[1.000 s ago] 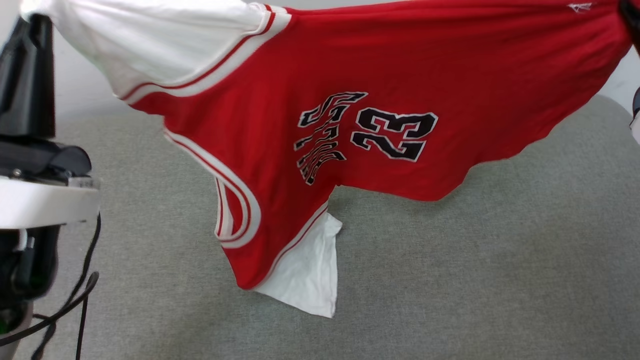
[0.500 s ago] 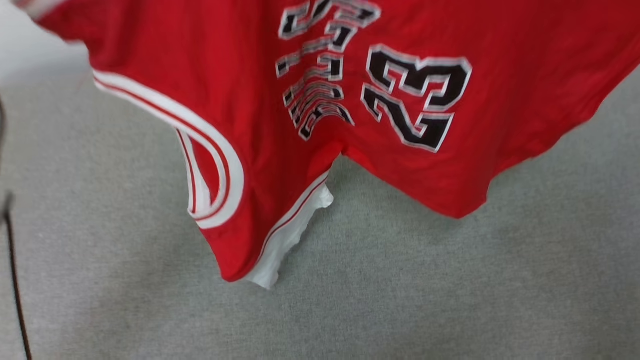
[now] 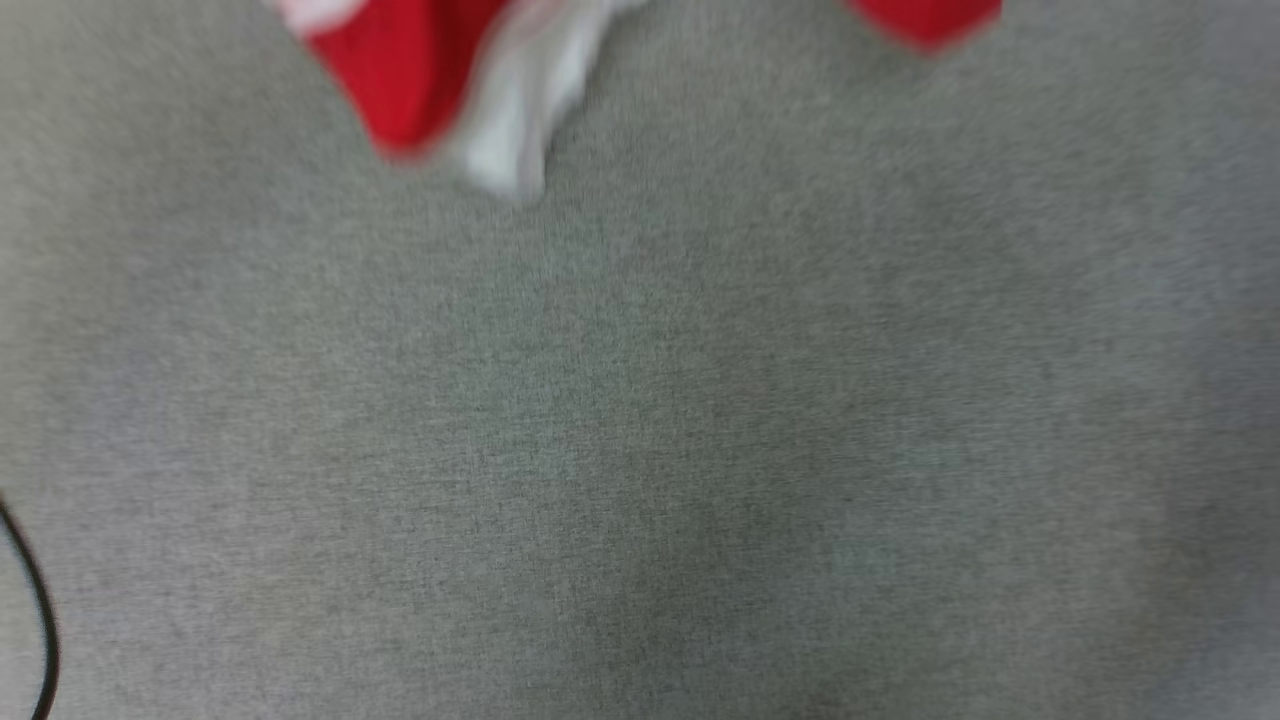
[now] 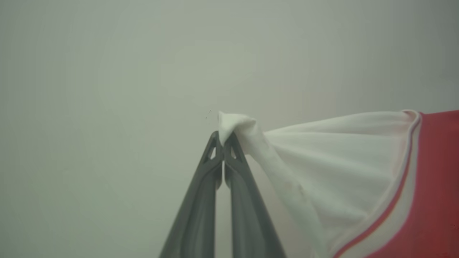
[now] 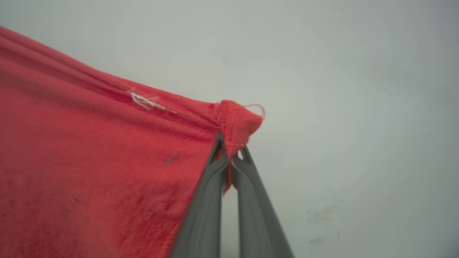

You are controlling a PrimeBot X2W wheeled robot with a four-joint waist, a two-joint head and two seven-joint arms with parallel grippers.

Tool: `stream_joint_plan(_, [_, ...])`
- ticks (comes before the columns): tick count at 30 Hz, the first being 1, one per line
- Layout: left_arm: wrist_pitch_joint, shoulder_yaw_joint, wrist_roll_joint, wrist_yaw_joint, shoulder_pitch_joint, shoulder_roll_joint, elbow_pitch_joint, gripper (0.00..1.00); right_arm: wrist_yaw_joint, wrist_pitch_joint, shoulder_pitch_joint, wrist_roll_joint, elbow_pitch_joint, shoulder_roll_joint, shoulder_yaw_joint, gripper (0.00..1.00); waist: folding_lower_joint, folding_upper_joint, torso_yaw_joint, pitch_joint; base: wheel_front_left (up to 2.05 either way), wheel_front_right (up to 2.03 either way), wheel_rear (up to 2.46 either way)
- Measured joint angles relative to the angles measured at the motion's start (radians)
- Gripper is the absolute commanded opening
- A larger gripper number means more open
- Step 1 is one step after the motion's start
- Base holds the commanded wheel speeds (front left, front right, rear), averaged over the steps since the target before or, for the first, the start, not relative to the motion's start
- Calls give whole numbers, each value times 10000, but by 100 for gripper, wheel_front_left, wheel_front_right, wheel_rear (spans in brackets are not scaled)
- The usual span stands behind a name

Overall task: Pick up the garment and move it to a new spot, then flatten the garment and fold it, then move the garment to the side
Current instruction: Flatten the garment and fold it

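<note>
1. The garment (image 3: 400, 90), a red jersey with white sleeves, is up in the air. In the blurred head view its lowest folds dangle at the top edge, above the grey cloth surface (image 3: 640, 420).
2. Over to the left gripper (image 4: 223, 139): fingers pressed together, pinching the bunched tip of a white sleeve (image 4: 340, 161).
3. And the right gripper (image 5: 229, 152): fingers pressed together too, nipping a stitched red corner (image 5: 238, 120) with a loose thread.
4. Between the 2 pinches the cloth pulls into taut ridges. It looks light, soft and limp, so I'd expect it to sag and swing.
5. Those are small bites. Smooth jersey knit could slip out, so seams and corners look like the safest holds.
6. A black cable (image 3: 35, 610) sits at the surface's lower left, well apart.
</note>
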Motion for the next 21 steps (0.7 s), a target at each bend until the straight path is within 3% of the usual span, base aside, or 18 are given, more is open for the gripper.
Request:
stream_joint_plan(5, [-516, -554, 773, -558, -2603, -746, 2481, 0, 40, -1120, -2046, -848, 1942, 148, 84, 0, 1, 0, 94, 920, 0, 0, 0])
stream_joint_plan(11, [-1657, -1055, 1331, -917, -4181, -1532, 4986, 0, 50, -2382, -3644, -1710, 3965, 382, 109, 0, 0, 0, 313, 1633, 0, 0, 0])
stream_joint_plan(16, [-2520, -1308, 1325, -1158, -4177, -2061, 6410, 0, 48, -3440, -4078, -2280, 5233, 554, 40, 0, 0, 0, 595, 1915, 0, 0, 0])
stream_joint_plan(21, [-2882, -1567, 1133, -1260, -2830, -2650, 6938, 0, -2, -4345, -3784, -2495, 6243, 717, 157, 0, -1, 0, 883, 1915, 0, 0, 0])
